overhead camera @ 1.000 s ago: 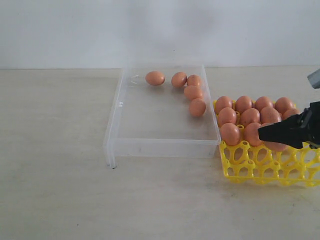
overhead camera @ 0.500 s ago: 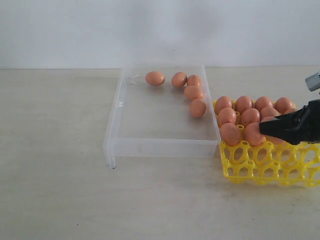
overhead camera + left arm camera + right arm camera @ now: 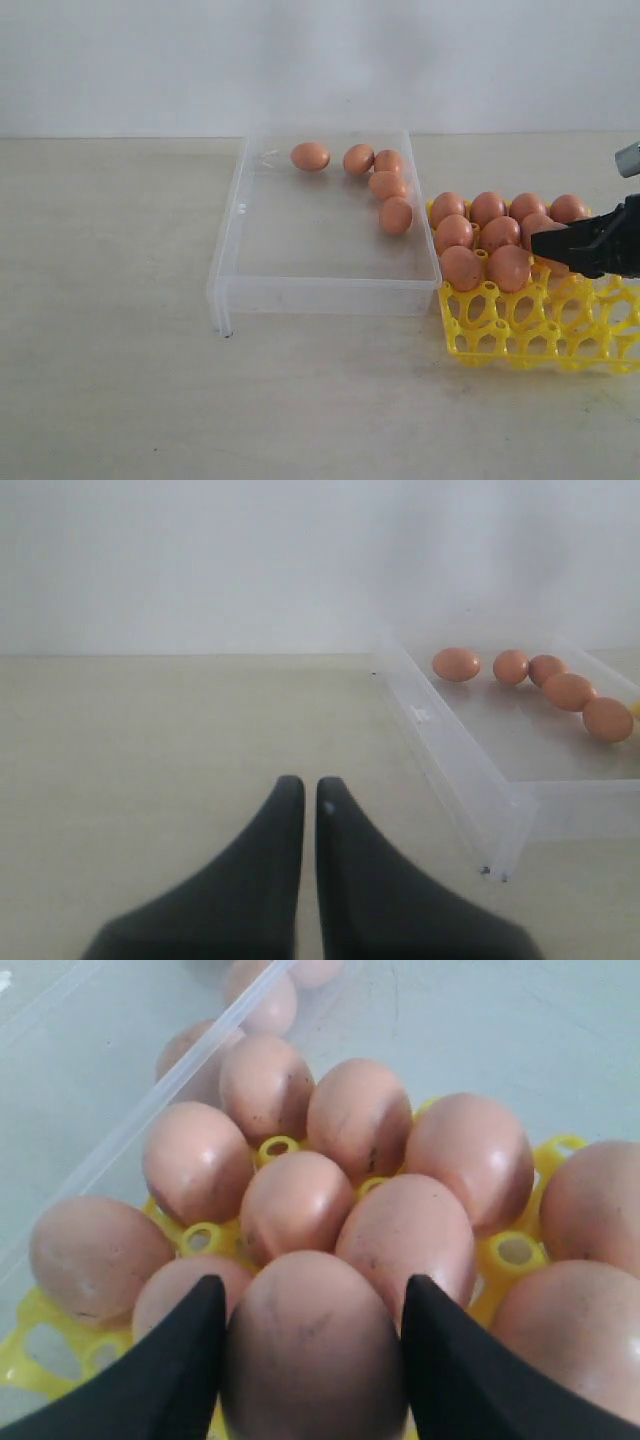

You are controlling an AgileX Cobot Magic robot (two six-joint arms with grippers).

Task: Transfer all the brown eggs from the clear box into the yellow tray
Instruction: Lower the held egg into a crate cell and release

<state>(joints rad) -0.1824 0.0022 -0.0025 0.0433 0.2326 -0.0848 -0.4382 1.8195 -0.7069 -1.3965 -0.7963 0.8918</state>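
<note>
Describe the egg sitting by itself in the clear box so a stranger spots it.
Find the clear box left of the yellow tray. Near its far wall lies the lone egg, leftmost of five; a gap separates it from the other four bunched toward the tray.

- A pale beige table (image 3: 110,380) fills the lower part of the exterior view; its matte surface is faintly mottled.
- A plain white wall (image 3: 320,60) rises behind it and meets the table's far edge in a straight line.
- The light is soft and even, with faint shadows.
</note>
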